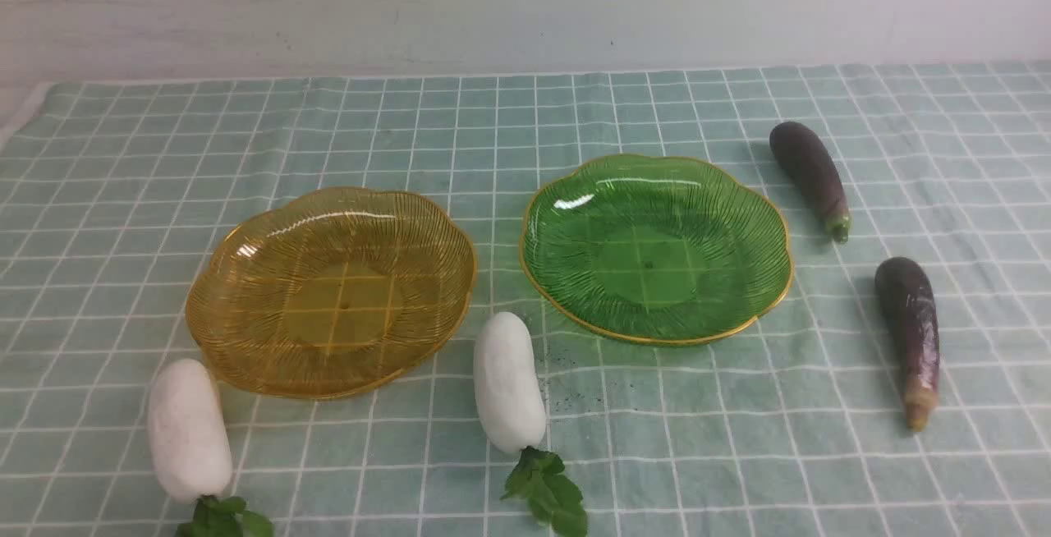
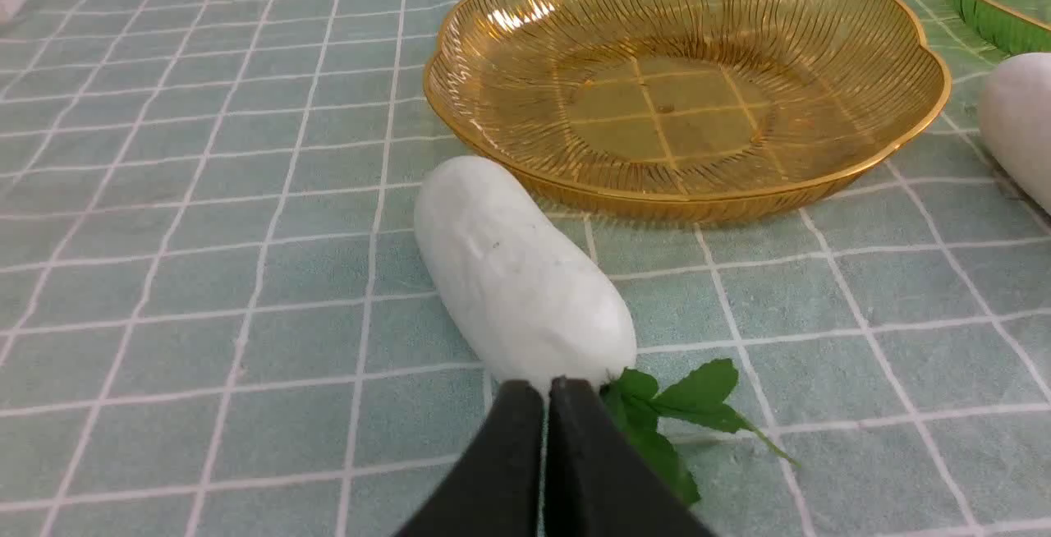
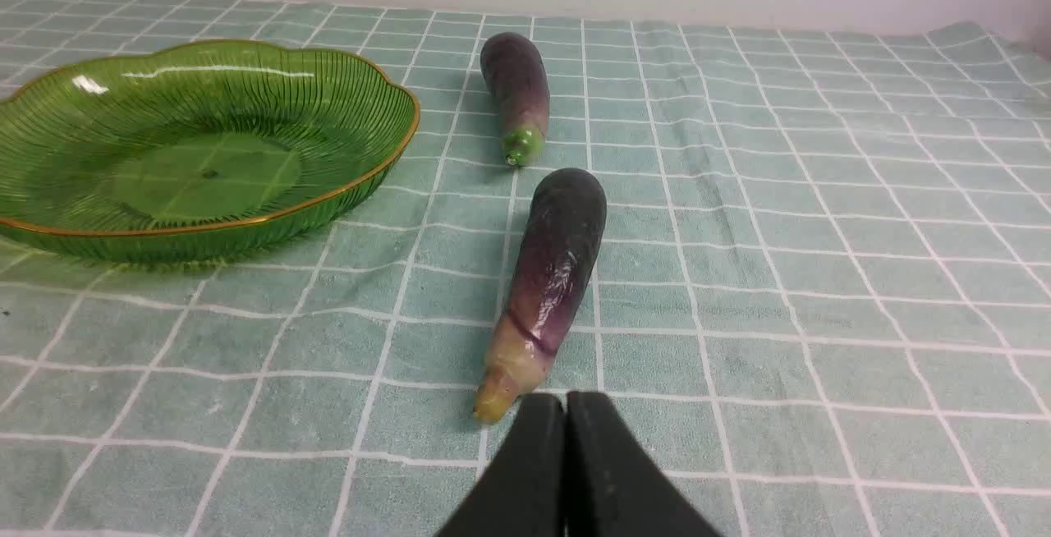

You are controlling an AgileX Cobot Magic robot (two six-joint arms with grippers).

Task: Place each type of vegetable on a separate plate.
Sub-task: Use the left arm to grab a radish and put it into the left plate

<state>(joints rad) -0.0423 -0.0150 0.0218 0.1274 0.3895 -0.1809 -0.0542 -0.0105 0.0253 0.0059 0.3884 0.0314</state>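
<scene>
Pressed together and empty, the left hand [image 2: 546, 393] is facing a white radish [image 2: 517, 274] lying leaf-end nearest, lengthwise away, on the table [image 2: 205, 274] just beside the amber plate [image 2: 698, 207]; the right hand [image 3: 565, 407], likewise closed, is facing the nearer eggplant [image 3: 558, 258], stem-end first.

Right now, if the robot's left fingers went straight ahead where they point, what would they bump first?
Probably the white radish: the shut left fingers aim at its leafy end, just ahead. The amber plate lies beyond it. How high the fingers sit is unclear.
</scene>
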